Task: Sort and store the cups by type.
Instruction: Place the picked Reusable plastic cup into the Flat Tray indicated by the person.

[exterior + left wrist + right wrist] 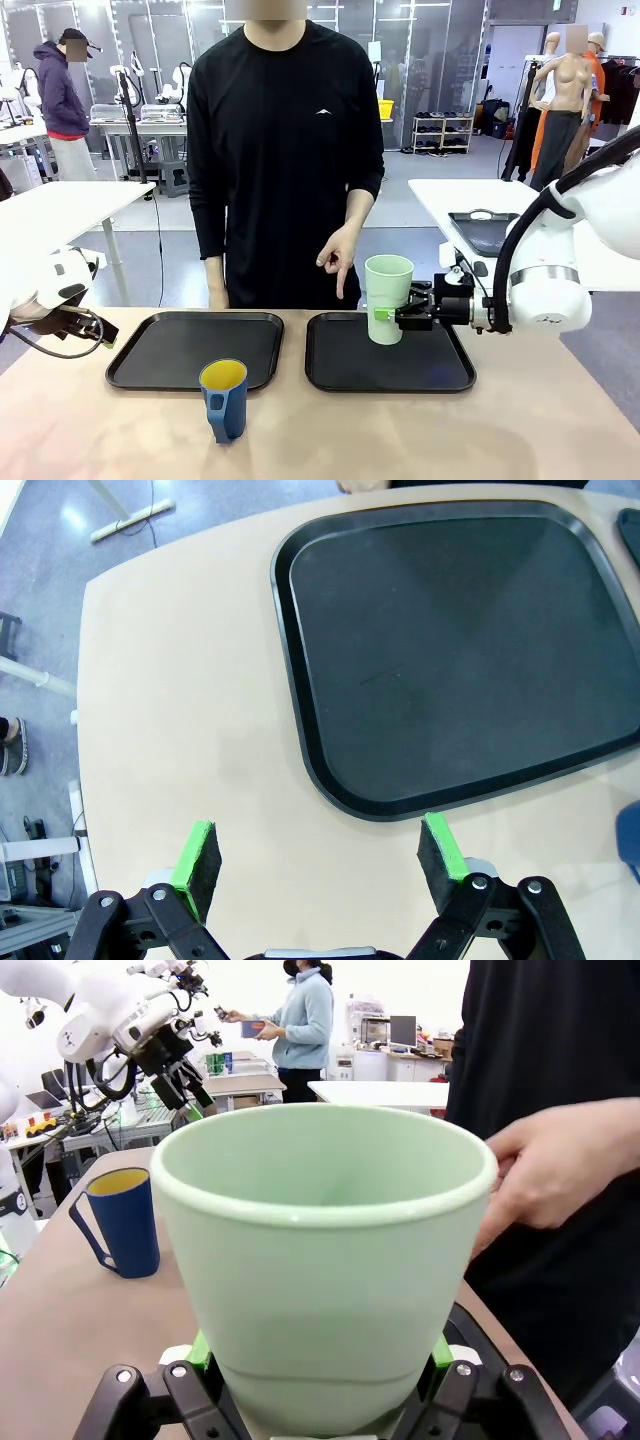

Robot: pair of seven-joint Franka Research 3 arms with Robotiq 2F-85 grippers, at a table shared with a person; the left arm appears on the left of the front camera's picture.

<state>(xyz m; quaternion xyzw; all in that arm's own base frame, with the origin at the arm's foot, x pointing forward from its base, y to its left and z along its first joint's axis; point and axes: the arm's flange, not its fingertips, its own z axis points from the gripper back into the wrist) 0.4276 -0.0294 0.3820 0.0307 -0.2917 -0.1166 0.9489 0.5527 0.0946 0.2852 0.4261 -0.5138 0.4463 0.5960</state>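
The left gripper [318,832] hangs with jaws spread wide and nothing between them, over bare table [520,430] just beside the left of 2 black trays [170,345]; the dark blue mug [224,400], yellow inside, stands on the table at that tray's near edge; a person's hand [340,258] points 1 finger down toward the right tray [345,372]; over it the right gripper [392,315] clamps the upright mint-green tumbler [388,290] low on its sides.
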